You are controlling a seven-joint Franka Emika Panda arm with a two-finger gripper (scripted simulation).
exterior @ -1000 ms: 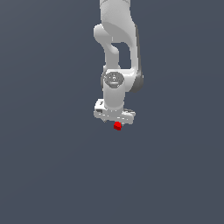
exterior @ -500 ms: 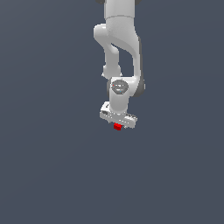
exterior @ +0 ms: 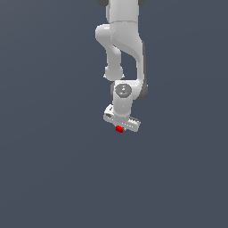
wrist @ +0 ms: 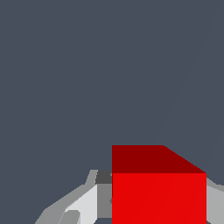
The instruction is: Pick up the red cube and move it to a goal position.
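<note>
Red cube (exterior: 119, 129) sits just under the white pincer (exterior: 121, 126), a bit below centre of the exterior view, w/ only a sliver of red showing beneath the pincer body. Wrist view: cube (wrist: 158, 192) fills the lower right of frame, a grey-white finger (wrist: 89, 203) touching its side, another finger edge at the far lower right, so the pincer looks open around the cube.

Change vs 1 s ago: arm has bent further and the pincer has shifted toward the exterior view's right and slightly down in frame; cube tucked tighter under the pincer, less red visible. Cube hasn't moved w/ the pincer, so prob. not grasped yet and approach step underway.

No goal marker visible in either view, so can't tell how far is left. Dark grey-blue desk (exterior: 53, 178) all round.
</note>
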